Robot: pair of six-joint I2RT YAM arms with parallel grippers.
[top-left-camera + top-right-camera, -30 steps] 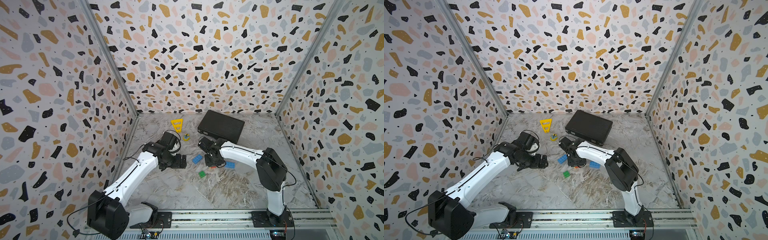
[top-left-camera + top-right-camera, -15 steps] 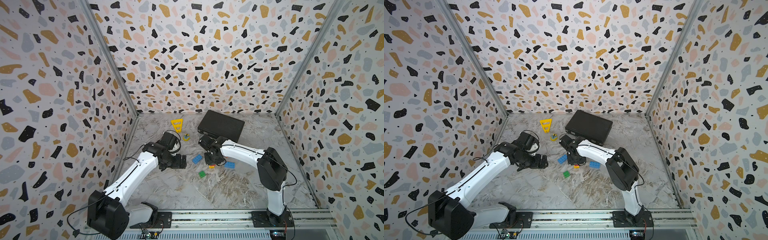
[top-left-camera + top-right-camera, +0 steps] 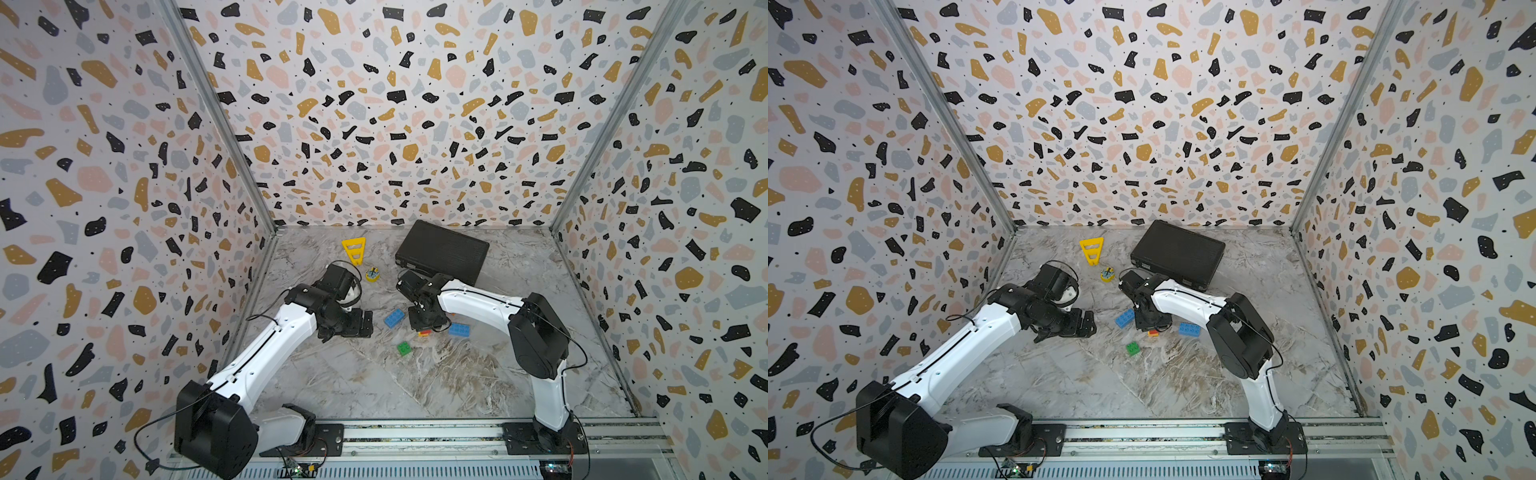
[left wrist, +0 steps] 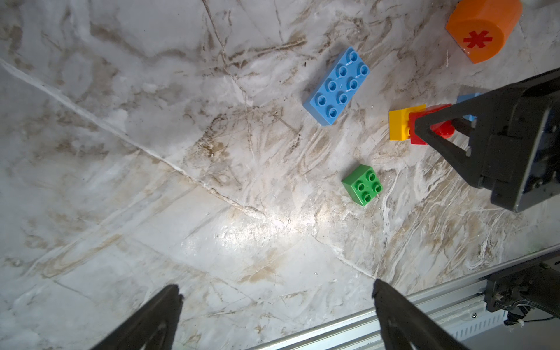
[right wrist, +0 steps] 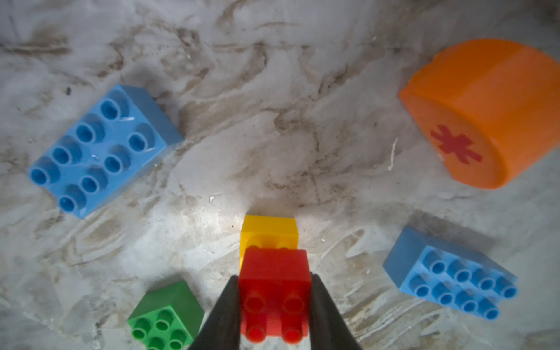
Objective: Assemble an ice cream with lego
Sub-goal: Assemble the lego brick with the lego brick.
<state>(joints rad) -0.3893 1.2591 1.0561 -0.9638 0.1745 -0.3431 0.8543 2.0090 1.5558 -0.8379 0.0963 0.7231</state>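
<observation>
1. Right tool (image 5: 275,277): narrow, clamped on the two flat side walls of the red brick (image 5: 275,300). The red brick meets the stud end of the yellow brick (image 5: 269,231). I cannot tell whether the joint is fully seated.

2. Left tool (image 4: 275,298): spread wide and empty, over a bare part of the desk (image 4: 151,151), well apart from the bricks.

3. Location: the ice cream is not yet built. Its lego lies loose mid-desk, between my two arms.

4. Handling, as I judge it:
- The bricks look light, rigid and hollow, with glossy walls, so they are likely to slip under a skewed grip.
- I take each one on opposite flat walls, never on the studs.
- The orange half-round (image 5: 485,115) has a curved back; I grip its flat faces.
- They do not look fragile, but mating likely needs a square, firm press.

5. Count:
- Blue bricks: two, one (image 5: 100,148) and another (image 5: 451,278), on either side of my right tool.
- Green brick (image 5: 165,315): one.
- Red, yellow, orange: one each.
- Not part of the build: one yellow slotted triangle (image 3: 354,249), one small yellow round piece (image 3: 372,274), one black case (image 3: 442,251).
</observation>
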